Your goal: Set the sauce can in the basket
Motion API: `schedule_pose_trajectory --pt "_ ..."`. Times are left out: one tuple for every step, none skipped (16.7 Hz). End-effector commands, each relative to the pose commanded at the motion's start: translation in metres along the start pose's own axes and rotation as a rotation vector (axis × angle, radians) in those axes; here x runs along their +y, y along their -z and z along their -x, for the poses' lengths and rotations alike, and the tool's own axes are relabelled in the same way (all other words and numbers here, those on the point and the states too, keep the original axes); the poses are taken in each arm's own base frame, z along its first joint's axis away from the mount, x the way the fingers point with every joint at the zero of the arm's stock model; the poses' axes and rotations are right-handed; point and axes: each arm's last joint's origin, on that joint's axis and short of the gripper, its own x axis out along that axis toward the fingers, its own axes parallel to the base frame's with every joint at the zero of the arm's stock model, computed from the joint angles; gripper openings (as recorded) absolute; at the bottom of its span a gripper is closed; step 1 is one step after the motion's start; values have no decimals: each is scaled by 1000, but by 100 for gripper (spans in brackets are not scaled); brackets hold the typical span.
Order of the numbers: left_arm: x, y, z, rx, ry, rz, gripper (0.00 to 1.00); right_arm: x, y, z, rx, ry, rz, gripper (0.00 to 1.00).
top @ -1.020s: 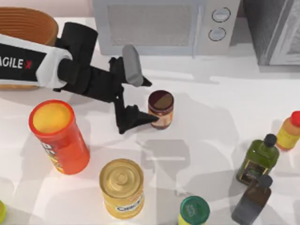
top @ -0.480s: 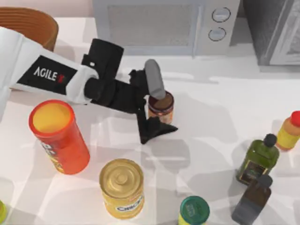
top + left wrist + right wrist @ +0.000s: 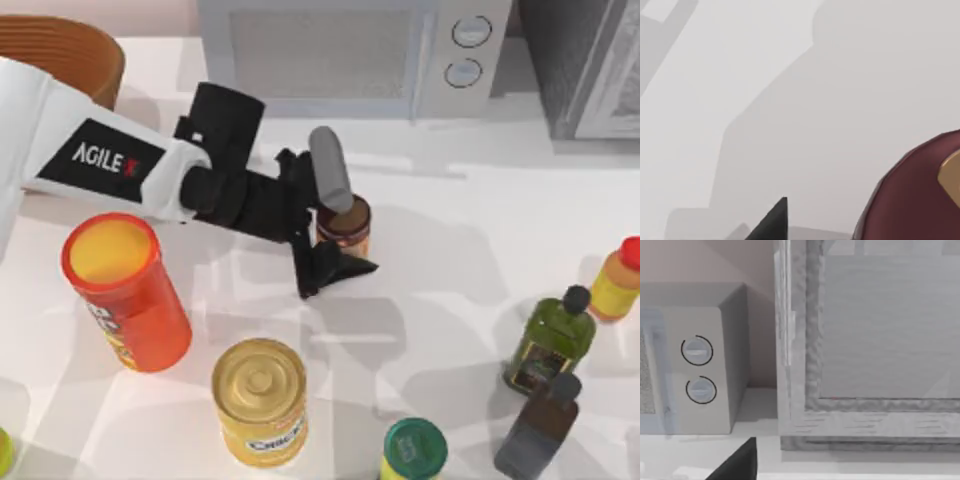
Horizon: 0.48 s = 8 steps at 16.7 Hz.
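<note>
Both left pincer (image 3: 338, 225) fingers flank the sauce can (image 3: 347, 226).

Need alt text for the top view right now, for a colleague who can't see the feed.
The left gripper straddles the sauce can mid-table in front of a microwave, fingers either side. The basket sits at the far left corner; a red-orange canister and gold-topped can stand nearer.

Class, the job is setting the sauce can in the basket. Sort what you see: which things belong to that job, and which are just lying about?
Belongs to the job:
sauce can
basket
left gripper, its jaws either side of the can

Lying about:
red-orange canister
gold-topped can
green-lidded jar
olive bottle
microwave
</note>
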Motion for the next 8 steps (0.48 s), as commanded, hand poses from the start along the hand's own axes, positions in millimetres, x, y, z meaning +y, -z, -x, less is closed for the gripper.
schedule_pose_trajectory --pt "0 0 0 0 0 0 55 0 0 0 0 0 0 100" --pt "0 0 0 0 0 0 47 0 0 0 0 0 0 100" --pt "0 0 0 0 0 0 40 0 0 0 0 0 0 100" --pt "0 0 0 0 0 0 32 0 0 0 0 0 0 100" --pt "0 0 0 0 0 0 25 0 0 0 0 0 0 100" --pt "0 0 0 0 0 0 17 0 0 0 0 0 0 100" --pt "0 0 0 0 0 0 10 0 0 0 0 0 0 100" --pt "0 0 0 0 0 0 2 0 0 0 0 0 0 100"
